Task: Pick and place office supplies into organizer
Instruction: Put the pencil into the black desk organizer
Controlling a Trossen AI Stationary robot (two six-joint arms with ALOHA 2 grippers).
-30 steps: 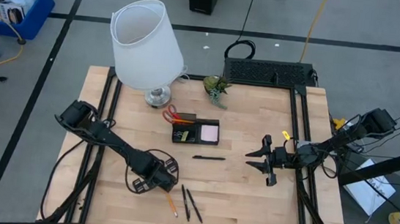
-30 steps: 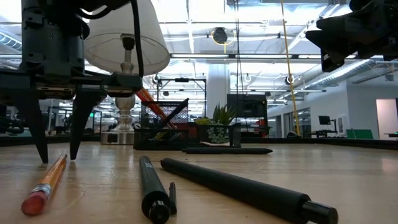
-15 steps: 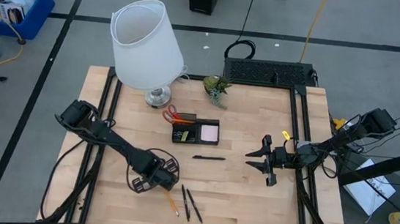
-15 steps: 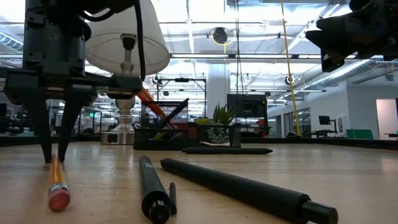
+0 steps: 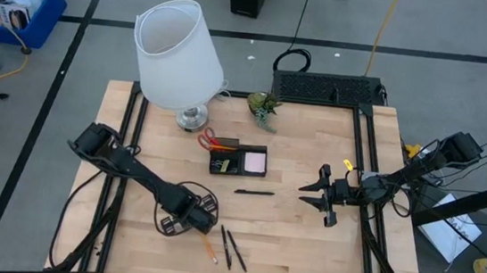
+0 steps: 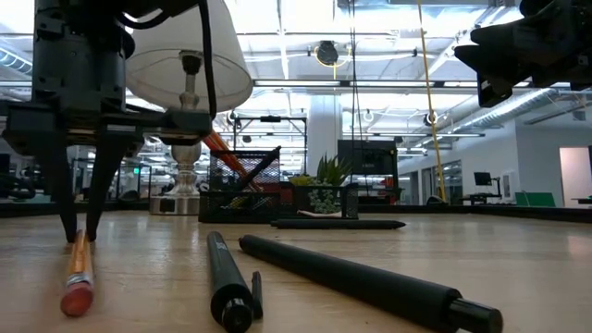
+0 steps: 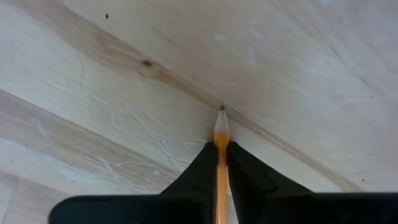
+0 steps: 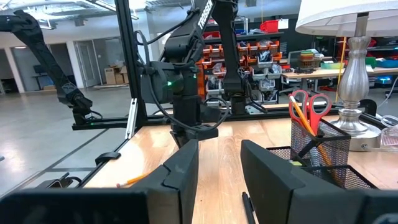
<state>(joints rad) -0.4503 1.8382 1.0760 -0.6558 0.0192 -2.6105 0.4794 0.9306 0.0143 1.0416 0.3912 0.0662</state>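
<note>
Table (image 5: 305,241): one wooden top, carrying the items below.

Pencils: two are showing. One orange pencil (image 6: 80,268) is lying near the 6 o'clock edge with its eraser end toward that edge; the left gripper (image 5: 196,224) is standing over it with fingers pressed together on the shaft, the lead tip poking out past the fingertips in the left wrist view (image 7: 221,134). A second orange pencil is standing in the organizer beside the scissors.

Pens: three are showing. Two black pens (image 5: 232,247) are lying side by side at about 6 o'clock, just right of the gripped pencil. One more black pen (image 5: 254,192) is lying alone near the table's centre, just on the 6 o'clock side of the organizer.

Organizer (image 5: 239,160): one black tray, sitting slightly toward 12 o'clock from centre.

Scissors (image 5: 210,140): one red-handled pair, sticking out of the organizer's 9 o'clock end.

Sticky notes (image 5: 255,161): one pink pad, lying in the organizer's 3 o'clock compartment.

Lamp (image 5: 176,54): one, white shade, standing at about 11 o'clock.

Plant (image 5: 263,105): one small green one, standing at 12 o'clock.

Right gripper (image 5: 320,198): hovering at about 3 o'clock, fingers spread, holding nothing.
</note>
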